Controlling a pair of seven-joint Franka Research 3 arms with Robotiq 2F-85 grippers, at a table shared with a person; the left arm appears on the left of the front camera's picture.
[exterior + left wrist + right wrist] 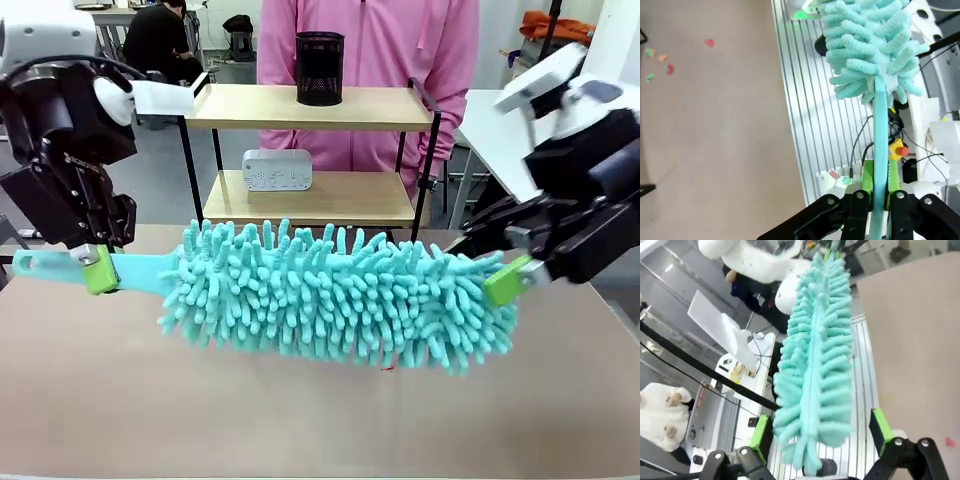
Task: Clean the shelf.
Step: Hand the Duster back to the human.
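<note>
Two claws worked one duster: the left claw (99,270) was clamped on the flat handle of the turquoise duster (340,295), while the right claw (510,280) stood with its pads spread wide on either side of the fluffy tip, apparently not gripping it. The duster hung level above the desk (300,420), across the front of the scene. The shelf (315,105) stood at the far edge of the desk, just in front of a person in a pink top (370,40).

Judging from this, the duster had not yet reached the shelf. Done well, the left arm would keep the handle firm and carry the fluffy head onto the top board, sweeping around what stood there and clear of the side rails.

Counted: one duster, one shelf with two boards, one black mesh cup (320,68) on the top board, one small white device (277,169) on the lower board
</note>
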